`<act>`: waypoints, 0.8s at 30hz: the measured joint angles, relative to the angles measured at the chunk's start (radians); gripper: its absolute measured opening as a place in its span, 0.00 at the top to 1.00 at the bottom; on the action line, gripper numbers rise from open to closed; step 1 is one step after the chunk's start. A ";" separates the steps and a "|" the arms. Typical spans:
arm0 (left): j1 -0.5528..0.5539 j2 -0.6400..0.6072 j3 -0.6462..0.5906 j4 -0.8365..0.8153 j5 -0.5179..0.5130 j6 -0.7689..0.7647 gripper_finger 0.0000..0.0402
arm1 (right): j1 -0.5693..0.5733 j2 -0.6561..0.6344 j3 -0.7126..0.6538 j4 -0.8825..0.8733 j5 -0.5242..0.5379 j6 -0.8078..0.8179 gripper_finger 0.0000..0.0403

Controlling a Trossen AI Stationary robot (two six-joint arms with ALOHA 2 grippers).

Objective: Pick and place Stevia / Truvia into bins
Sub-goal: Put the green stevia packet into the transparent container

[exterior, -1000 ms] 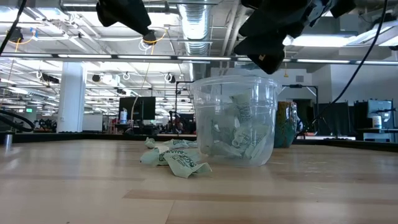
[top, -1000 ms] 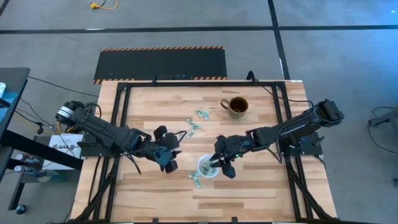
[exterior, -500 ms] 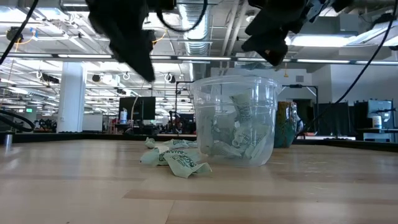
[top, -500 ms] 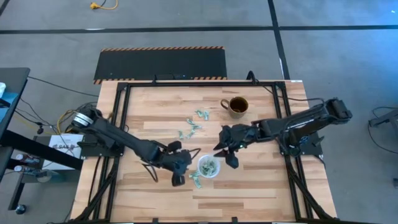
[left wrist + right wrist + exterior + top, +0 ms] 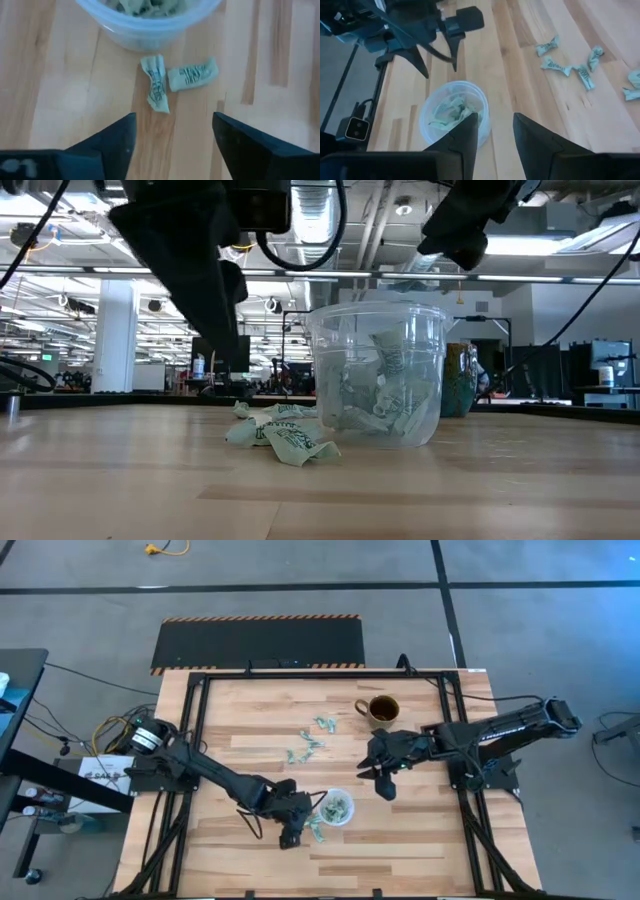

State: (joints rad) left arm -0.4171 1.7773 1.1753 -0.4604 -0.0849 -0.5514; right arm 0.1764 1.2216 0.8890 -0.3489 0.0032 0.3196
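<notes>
The clear cup (image 5: 336,807) stands near the table's front middle with several crumpled green-white Stevia sachets inside (image 5: 451,111). Two more sachets (image 5: 156,89) (image 5: 192,75) lie flat on the wood against the cup's near left side (image 5: 285,435). My left gripper (image 5: 174,120) hangs open just above and short of these two, pointing steeply down (image 5: 293,830). My right gripper (image 5: 383,780) floats open, holding nothing, above the table to the far right of the cup (image 5: 495,122). Several loose sachets (image 5: 310,743) lie farther back.
A brown mug (image 5: 381,710) with dark contents stands at the far right of the middle. Loose sachets (image 5: 555,65) are scattered to the left of it, behind the cup. A black frame (image 5: 195,730) runs around the tabletop's edges. Bare wood lies left of and in front of the cup.
My left gripper has gone toward the table's right and near edge and come down, tipping more steeply, until it hangs over the two sachets beside the cup. My right gripper has pulled back from over the cup, rising toward the far right. The cup and sachets have stayed put.
</notes>
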 joint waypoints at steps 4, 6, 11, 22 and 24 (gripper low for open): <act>-0.021 0.021 0.001 0.071 -0.088 0.029 0.31 | 0.000 0.001 0.000 -0.021 -0.001 0.001 0.71; -0.030 0.038 0.000 0.070 -0.130 0.030 0.30 | 0.000 0.009 0.000 -0.019 0.000 0.001 0.71; -0.040 0.106 0.000 0.103 -0.095 0.028 0.29 | 0.000 0.009 0.000 -0.040 0.007 0.002 0.71; -0.044 0.158 -0.001 0.162 -0.172 0.016 0.34 | 0.000 0.008 0.000 -0.047 0.026 0.021 0.71; -0.044 0.158 -0.001 0.155 -0.167 0.018 0.38 | 0.000 0.008 0.000 -0.048 0.026 0.022 0.71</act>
State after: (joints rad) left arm -0.4610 1.9354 1.1748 -0.3049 -0.2517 -0.5336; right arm 0.1761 1.2301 0.8886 -0.3965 0.0294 0.3412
